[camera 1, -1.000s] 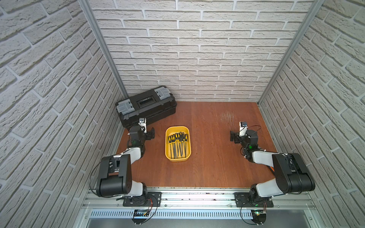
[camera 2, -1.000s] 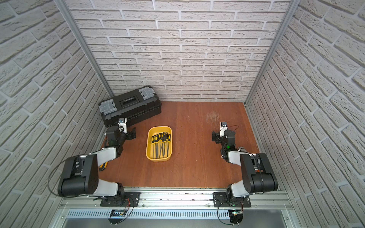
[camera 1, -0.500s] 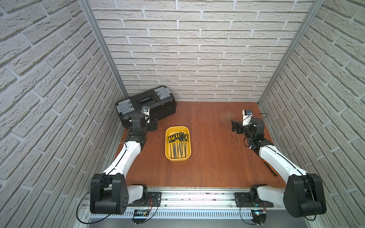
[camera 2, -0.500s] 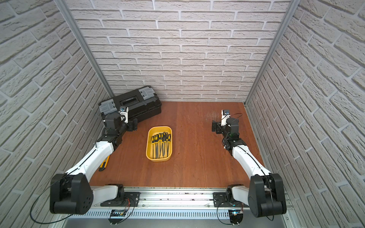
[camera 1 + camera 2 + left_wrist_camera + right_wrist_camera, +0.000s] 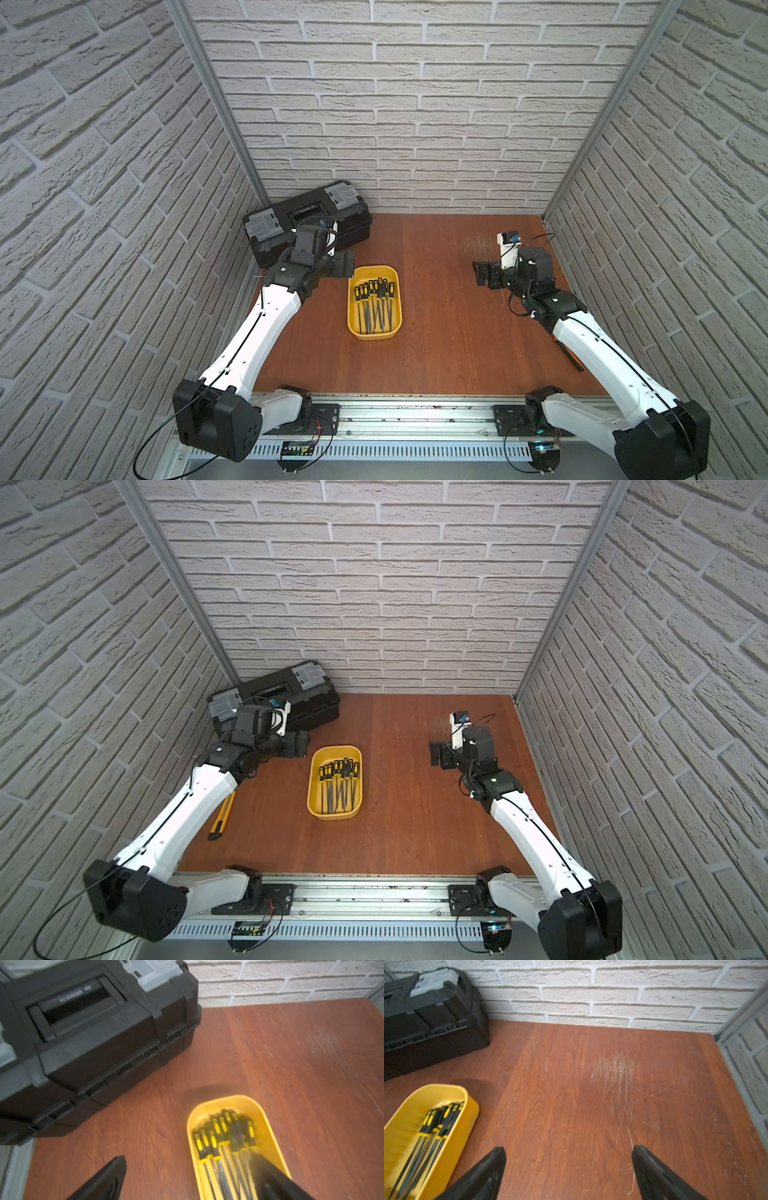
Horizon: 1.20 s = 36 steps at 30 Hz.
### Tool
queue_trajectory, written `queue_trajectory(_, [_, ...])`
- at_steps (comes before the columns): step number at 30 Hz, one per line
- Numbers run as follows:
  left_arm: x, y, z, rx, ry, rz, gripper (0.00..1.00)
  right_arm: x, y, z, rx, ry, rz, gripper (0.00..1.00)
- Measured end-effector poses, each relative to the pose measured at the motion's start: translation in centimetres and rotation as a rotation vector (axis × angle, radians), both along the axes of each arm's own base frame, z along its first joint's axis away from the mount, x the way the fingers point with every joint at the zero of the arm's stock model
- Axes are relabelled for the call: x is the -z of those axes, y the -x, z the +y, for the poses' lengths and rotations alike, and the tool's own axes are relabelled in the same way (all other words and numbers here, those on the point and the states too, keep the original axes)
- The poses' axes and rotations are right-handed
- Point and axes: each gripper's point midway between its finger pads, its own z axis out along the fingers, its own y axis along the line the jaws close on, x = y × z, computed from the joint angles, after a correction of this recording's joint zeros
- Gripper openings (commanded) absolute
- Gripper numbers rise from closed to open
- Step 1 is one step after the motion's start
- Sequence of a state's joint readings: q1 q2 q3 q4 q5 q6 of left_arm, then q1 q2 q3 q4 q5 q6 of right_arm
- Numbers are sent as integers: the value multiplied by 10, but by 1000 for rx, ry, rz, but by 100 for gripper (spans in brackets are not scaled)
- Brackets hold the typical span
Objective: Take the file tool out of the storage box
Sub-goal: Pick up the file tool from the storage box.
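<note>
The yellow storage box (image 5: pixel 350 309) (image 5: pixel 309 789) stands mid-table and holds several file tools (image 5: pixel 374 303) (image 5: pixel 337 781) with black-and-yellow handles, lying side by side, handles toward the back wall. My left gripper (image 5: pixel 345 266) (image 5: pixel 300 744) hovers open just beyond the box's far left corner. In the left wrist view, the left gripper (image 5: pixel 189 1158) has one finger over the files (image 5: pixel 224 1136) and the other over bare wood. My right gripper (image 5: pixel 482 272) (image 5: pixel 435 752) (image 5: pixel 569 1148) hangs open and empty over the table, well right of the box (image 5: pixel 402 1113).
A black toolbox (image 5: pixel 307 216) (image 5: pixel 274 692) with grey latches sits at the back left, close behind the left wrist. A yellow utility knife (image 5: pixel 222 816) lies under the left arm. A black-and-orange tool (image 5: pixel 569 357) lies by the right wall. Brick walls close three sides.
Both arms have unfolded from a tucked pose and reached toward the back. The left gripper has come to the box's far left corner. Both grippers stayed open.
</note>
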<state>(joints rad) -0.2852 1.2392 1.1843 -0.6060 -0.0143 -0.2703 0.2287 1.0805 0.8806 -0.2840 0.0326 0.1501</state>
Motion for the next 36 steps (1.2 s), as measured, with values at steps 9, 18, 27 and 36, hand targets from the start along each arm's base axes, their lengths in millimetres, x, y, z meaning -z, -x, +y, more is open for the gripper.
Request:
queue_trajectory(9, [54,27,-36,40,71,315,96,8,27,14,-55,-30,82,100])
queue_trajectory(18, [79,30,-80,123,119,437,93,0,51,47,-222,-138,165,100])
queue_trajectory(27, [118,20,-101,130,111,516,83,-18,82,72,-378,-243,235,100])
queue_trajectory(36, [147,1,-114,124,61,534,60,-30,102,78,-431,-283,239,100])
